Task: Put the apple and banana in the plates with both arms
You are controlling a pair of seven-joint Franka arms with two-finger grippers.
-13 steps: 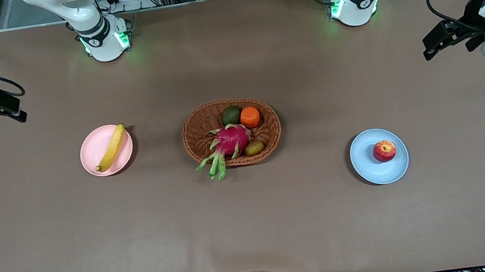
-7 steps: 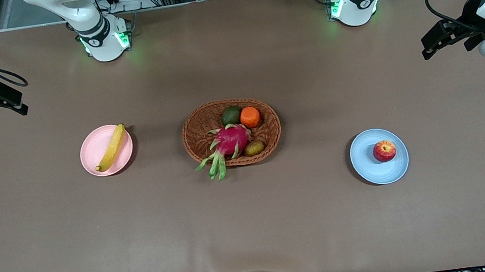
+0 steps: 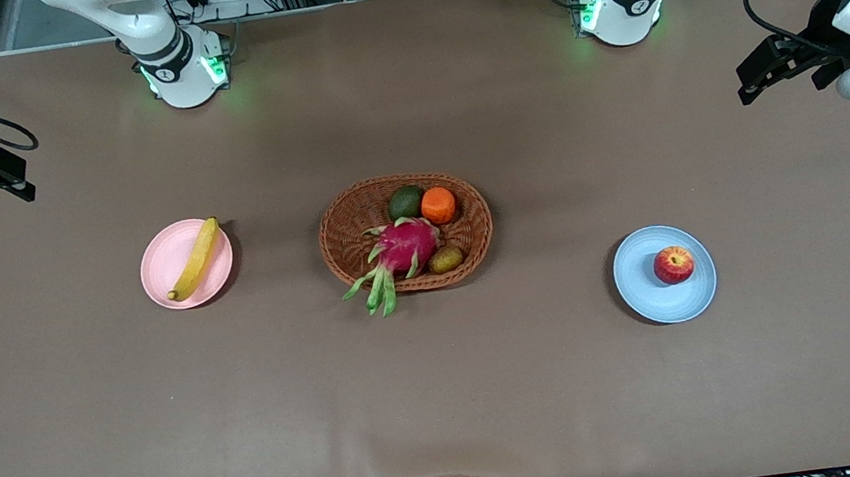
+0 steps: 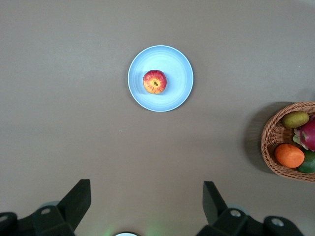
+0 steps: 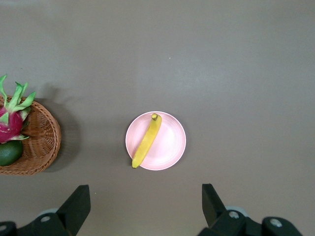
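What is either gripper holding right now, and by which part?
Nothing: the left gripper and right gripper are open and empty, raised at the table's ends.

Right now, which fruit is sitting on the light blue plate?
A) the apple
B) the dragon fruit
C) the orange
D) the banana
A: the red apple rests on the blue plate, while the banana lies across the pink plate, and the orange and dragon fruit sit in the wicker basket.
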